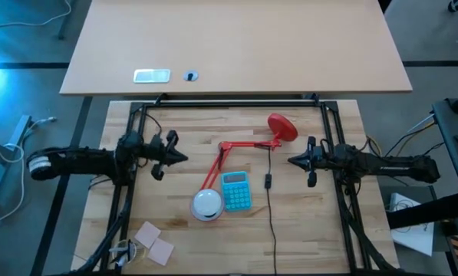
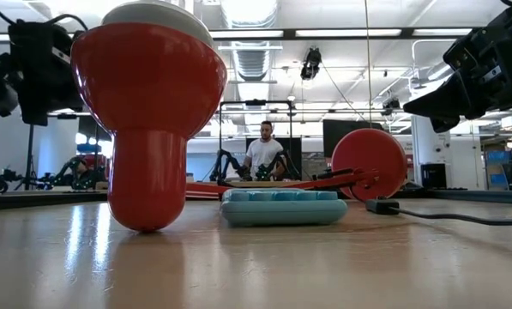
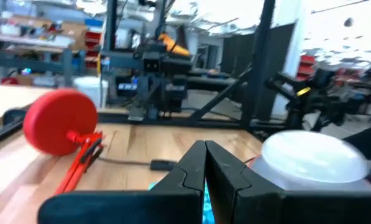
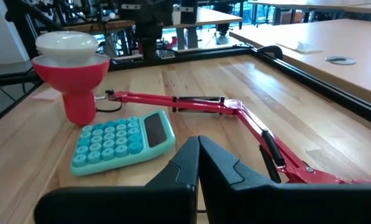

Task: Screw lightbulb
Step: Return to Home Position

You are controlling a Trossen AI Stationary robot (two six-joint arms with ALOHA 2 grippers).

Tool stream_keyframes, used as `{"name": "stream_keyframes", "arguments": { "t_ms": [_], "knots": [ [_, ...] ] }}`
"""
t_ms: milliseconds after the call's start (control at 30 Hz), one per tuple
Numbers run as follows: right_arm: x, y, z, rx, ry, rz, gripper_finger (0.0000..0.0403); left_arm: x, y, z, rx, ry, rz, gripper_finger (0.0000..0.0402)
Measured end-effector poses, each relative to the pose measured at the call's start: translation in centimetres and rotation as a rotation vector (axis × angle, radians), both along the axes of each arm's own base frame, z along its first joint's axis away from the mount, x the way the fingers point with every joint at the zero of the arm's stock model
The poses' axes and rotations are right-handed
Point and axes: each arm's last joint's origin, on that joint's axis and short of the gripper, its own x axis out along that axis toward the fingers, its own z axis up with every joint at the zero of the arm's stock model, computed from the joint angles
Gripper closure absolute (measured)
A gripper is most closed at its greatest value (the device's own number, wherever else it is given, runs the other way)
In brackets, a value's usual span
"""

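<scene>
A smooth white domed lightbulb [image 1: 206, 202] sits in the glossy red shade [image 2: 148, 112]; both claws [image 3: 204, 163] [image 4: 198, 152] clenched empty.

- A pale wooden bench [image 1: 175, 238] stands on a grey floor [image 1: 29, 107].
- A second, lighter table [image 1: 236, 46] sits just beyond it.
- Long ceiling lights [image 2: 341, 33] glow overhead.
- A person [image 2: 264, 150] sits far behind among workshop racks.

Two matte black jointed arms, the left arm [image 1: 75, 162] white-banded near its base, end in angular black pincers.
</scene>
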Motion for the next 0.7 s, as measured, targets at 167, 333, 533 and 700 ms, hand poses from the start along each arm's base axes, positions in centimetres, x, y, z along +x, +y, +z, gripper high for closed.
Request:
{"name": "stream_keyframes", "arguments": {
  "t_ms": [167, 333, 533, 700],
  "knots": [
    [0.0, 0.0, 0.0, 0.000, 0.000, 0.000, 0.0401, -3.2, 2.9, 1.1, 0.013, -0.011, -0.011, 0.0401],
    [0.0, 0.0, 0.0, 0.000, 0.000, 0.000, 0.0401, -6.2, 4.4, 1.9, 0.077, 0.001, 0.073, 0.0401],
    [0.0, 0.0, 0.0, 0.000, 0.000, 0.000, 0.0401, -6.6, 4.8, 1.8, 0.060, -0.001, 0.152, 0.0401],
    [0.0, 0.0, 0.0, 0.000, 0.000, 0.000, 0.0401, -6.5, 4.1, 2.6, 0.003, -0.045, 0.168, 0.0401]
  ]
}}
